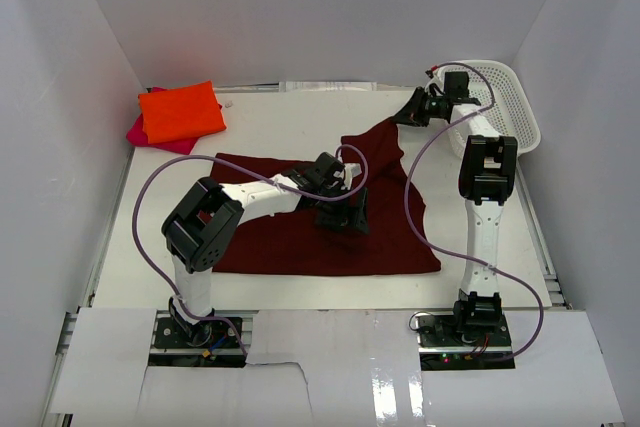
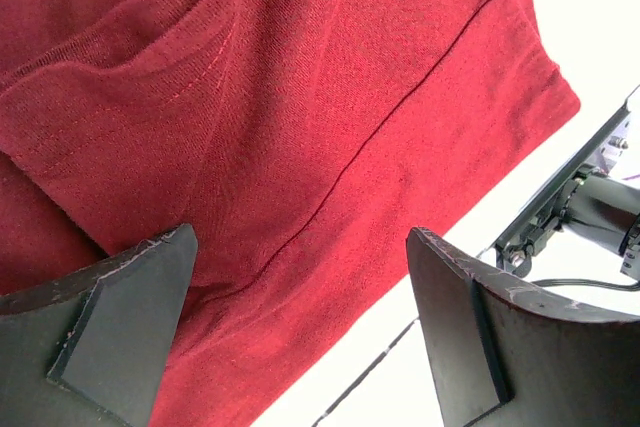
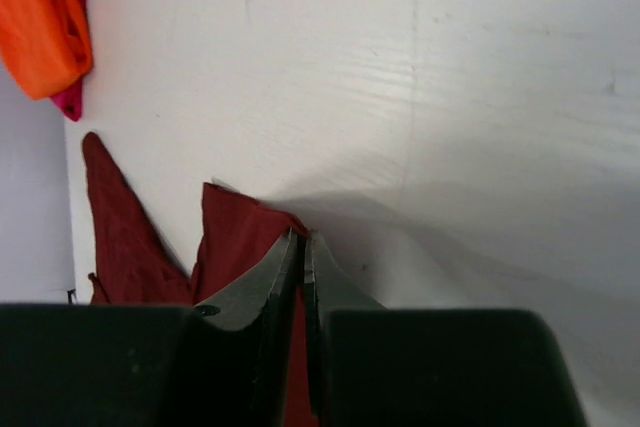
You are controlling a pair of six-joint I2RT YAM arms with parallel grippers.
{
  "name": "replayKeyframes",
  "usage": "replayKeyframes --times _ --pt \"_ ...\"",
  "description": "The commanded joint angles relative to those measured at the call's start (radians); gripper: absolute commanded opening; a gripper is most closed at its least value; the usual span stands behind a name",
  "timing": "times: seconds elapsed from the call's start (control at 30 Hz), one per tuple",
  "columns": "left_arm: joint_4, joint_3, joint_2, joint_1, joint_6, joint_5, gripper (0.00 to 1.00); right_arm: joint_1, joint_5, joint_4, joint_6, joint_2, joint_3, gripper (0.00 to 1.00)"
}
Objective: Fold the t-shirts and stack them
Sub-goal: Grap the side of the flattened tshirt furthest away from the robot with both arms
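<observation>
Orange t-shirt [image 1: 180, 112] sits folded on top of the magenta-pink t-shirt [image 1: 135, 131] in the far left corner of the table [image 1: 280, 112]. Maroon t-shirt [image 1: 300, 242] lies spread over the table's middle with one flap reaching toward the far right; the left gripper [image 2: 300, 237] hangs over its centre, jaws wide apart, holding nothing. Right gripper [image 3: 302, 238] is at the tip of that flap, near the white mesh basket [image 1: 512, 97], jaws pressed together; cloth is nipped between them.
</observation>
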Motion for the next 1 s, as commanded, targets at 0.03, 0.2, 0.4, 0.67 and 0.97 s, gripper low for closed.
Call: replayKeyframes --times 0.03,0.2,0.4,0.67,0.97 --pt "-0.060 0.007 0.011 0.001 0.025 0.051 0.98 -0.021 -0.120 0.303 0.122 0.019 0.010 0.10" --pt "-0.063 0.005 0.000 -0.001 0.035 0.064 0.98 -0.018 -0.209 0.585 0.312 0.052 -0.030 0.08" --pt "-0.067 0.001 -0.013 -0.001 0.034 0.065 0.98 -0.007 -0.251 0.653 0.378 0.107 0.055 0.17" --pt "-0.072 0.025 -0.084 -0.001 0.035 0.024 0.98 -0.007 -0.212 0.625 0.293 0.058 0.001 0.08" --pt "-0.262 0.413 -0.107 0.100 0.060 -0.084 0.98 -0.007 -0.147 0.525 0.124 -0.132 -0.169 0.61"
